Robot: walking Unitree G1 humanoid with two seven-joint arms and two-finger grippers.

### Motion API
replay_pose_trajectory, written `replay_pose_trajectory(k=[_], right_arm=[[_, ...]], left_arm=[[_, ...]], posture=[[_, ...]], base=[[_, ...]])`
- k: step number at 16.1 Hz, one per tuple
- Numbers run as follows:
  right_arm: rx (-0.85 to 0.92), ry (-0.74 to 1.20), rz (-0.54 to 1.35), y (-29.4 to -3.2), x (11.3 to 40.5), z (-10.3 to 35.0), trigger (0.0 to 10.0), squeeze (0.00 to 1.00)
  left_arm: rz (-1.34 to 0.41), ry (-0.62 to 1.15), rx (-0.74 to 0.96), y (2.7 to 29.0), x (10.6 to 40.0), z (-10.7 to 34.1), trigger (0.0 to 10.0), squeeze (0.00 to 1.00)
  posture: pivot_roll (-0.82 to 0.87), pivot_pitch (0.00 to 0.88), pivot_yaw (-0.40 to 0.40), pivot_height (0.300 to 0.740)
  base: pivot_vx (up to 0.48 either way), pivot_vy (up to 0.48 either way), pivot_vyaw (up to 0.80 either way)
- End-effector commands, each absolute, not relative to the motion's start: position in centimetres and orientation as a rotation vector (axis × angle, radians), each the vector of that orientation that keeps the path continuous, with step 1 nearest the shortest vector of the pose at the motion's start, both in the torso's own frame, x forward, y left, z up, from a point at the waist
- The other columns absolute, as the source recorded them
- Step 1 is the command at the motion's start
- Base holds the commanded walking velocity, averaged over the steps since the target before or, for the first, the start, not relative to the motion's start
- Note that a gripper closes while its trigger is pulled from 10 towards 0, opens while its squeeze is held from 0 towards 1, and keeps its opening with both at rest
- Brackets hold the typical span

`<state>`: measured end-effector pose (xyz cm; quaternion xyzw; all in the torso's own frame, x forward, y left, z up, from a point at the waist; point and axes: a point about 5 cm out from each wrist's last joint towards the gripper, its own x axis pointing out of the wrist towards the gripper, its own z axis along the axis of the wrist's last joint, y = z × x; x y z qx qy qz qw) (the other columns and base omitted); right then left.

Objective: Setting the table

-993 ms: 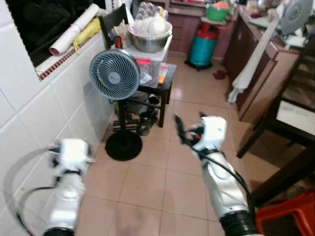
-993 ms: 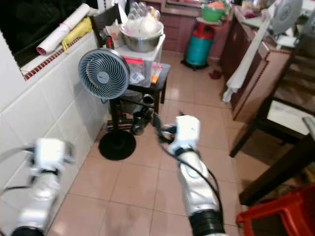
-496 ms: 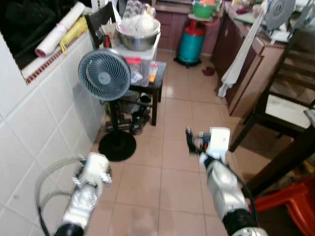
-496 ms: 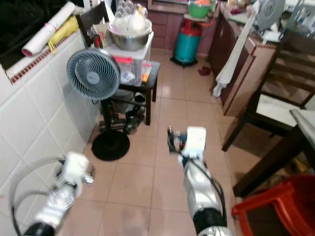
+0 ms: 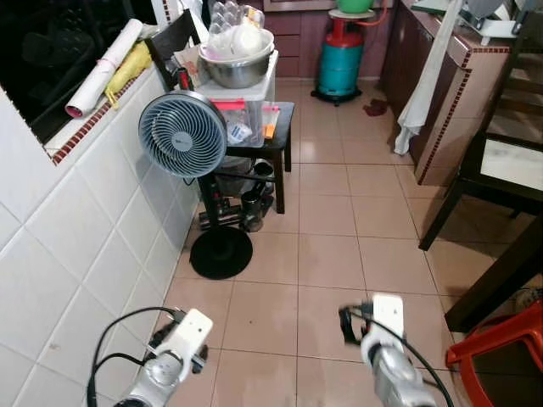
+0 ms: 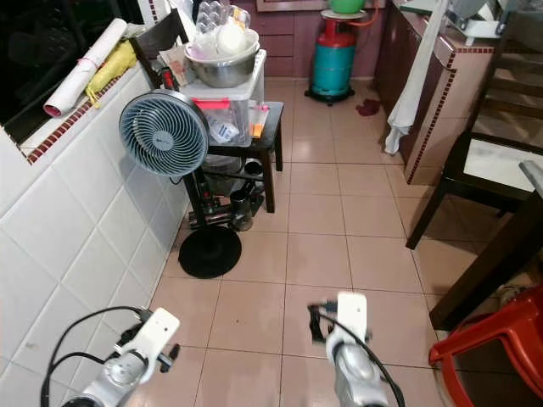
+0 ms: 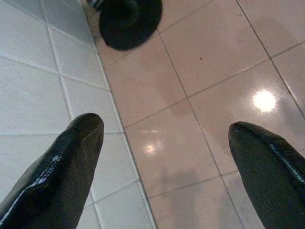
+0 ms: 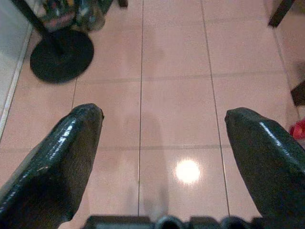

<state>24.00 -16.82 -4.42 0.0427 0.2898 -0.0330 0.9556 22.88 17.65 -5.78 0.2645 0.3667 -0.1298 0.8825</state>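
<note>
both arms hang low over the tiled floor [image 5: 322, 254]. the left gripper [image 7: 162, 157] and right gripper [image 8: 162, 143] each have fingers spread wide, holding nothing. tableware sits in a steel bowl [image 5: 236, 69] atop a clear plastic box [image 5: 246, 114] on the small black chair [image 5: 276, 140], behind the fan [image 5: 182, 134]. the white pieces in it look like crockery, probably stiff, slick and breakable; better gripped by a rim. the box's contents are unclear.

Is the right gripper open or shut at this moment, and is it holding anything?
Open and empty. In the right wrist view, the right gripper has its two black fingers spread wide apart, with bare floor tiles between them.
</note>
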Motion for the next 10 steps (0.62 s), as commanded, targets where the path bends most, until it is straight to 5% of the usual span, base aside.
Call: replay_pose_trajectory(k=[1, 10], right_arm=[[0.066, 0.635, -0.023, -16.4, 23.0, -5.2, 10.0, 0.0], [-0.068, 0.834, 0.16, -16.2, 20.5, -7.2, 10.0, 0.0]], left_arm=[[-0.25, 0.799, 0.562, 18.2, 22.5, -6.0, 10.0, 0.0], [-0.038, 0.973, 0.429, 21.3, 18.1, -8.1, 10.0, 0.0]], posture=[[-0.01, 0.0, 0.04, 0.74], [0.07, 0.0, -0.098, 0.74]], base=[[0.0, 0.0, 0.0], [0.0, 0.0, 0.0]])
